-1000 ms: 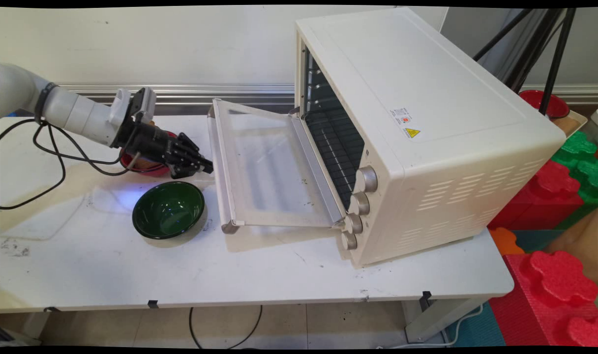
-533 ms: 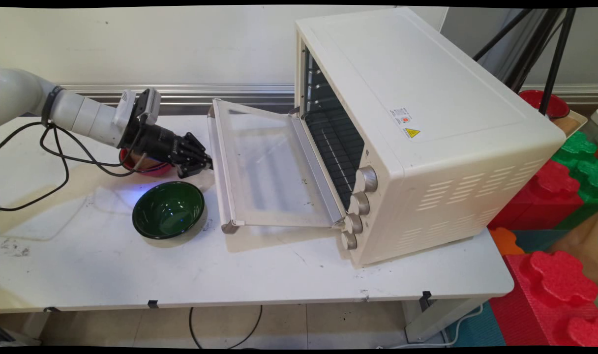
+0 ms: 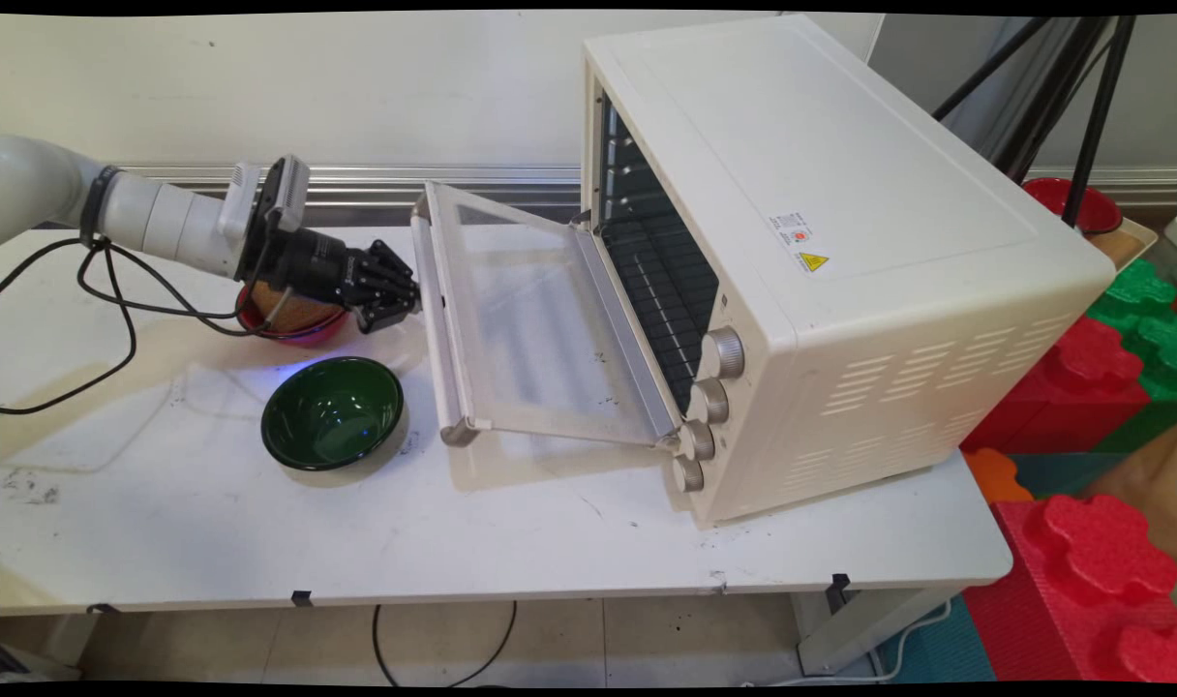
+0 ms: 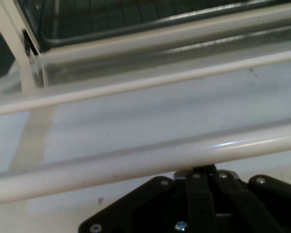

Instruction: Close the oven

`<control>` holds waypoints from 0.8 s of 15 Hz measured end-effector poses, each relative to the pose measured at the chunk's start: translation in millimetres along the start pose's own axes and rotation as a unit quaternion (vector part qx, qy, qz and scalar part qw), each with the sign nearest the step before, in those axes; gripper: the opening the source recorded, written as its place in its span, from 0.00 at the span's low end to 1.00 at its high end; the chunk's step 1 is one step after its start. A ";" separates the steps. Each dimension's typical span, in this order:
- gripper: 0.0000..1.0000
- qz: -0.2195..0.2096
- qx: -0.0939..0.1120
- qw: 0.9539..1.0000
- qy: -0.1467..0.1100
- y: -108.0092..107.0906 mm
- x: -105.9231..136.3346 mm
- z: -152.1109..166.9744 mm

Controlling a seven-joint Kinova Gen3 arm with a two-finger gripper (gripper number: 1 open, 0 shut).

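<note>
Since the earlier frames the black two-finger gripper [image 3: 402, 299] has been climbing toward the upper left of the main view, and the glass-paned cream oven door [image 3: 530, 319] is now tilting upward with it, its free edge lifted off the level it lay at a second ago. The gripper is pressing from below against the long cream bar handle [image 3: 438, 319] running along the door's free edge, which is why the door is hanging part-raised rather than lying flat. In the hand view the fingers [image 4: 201, 177] are lying pressed together with no gap, so the jaws appear closed and clamped on nothing, their tips tucked under the handle [image 4: 136, 160]. Just behind the wrist, at left centre, a red round bowl [image 3: 293, 324] with brown contents is sitting half-hidden by the arm; below it a dark green glossy bowl [image 3: 332, 413] is standing well clear on the white table [image 3: 211, 523]. The large cream toaster oven [image 3: 821, 261] is filling the right of the frame. The main view is showing the door's tilt and both bowls; the hand view is showing neither bowl, but is revealing the fingertip contact and the wire rack [image 4: 136, 14] inside the cavity.
</note>
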 end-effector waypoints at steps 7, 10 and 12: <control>0.00 0.009 0.013 0.998 0.059 -8.4 18.9 -5.2; 0.00 0.009 0.021 0.996 0.084 -14.3 32.2 -6.5; 0.00 0.009 0.027 0.995 0.099 -18.6 41.6 -6.6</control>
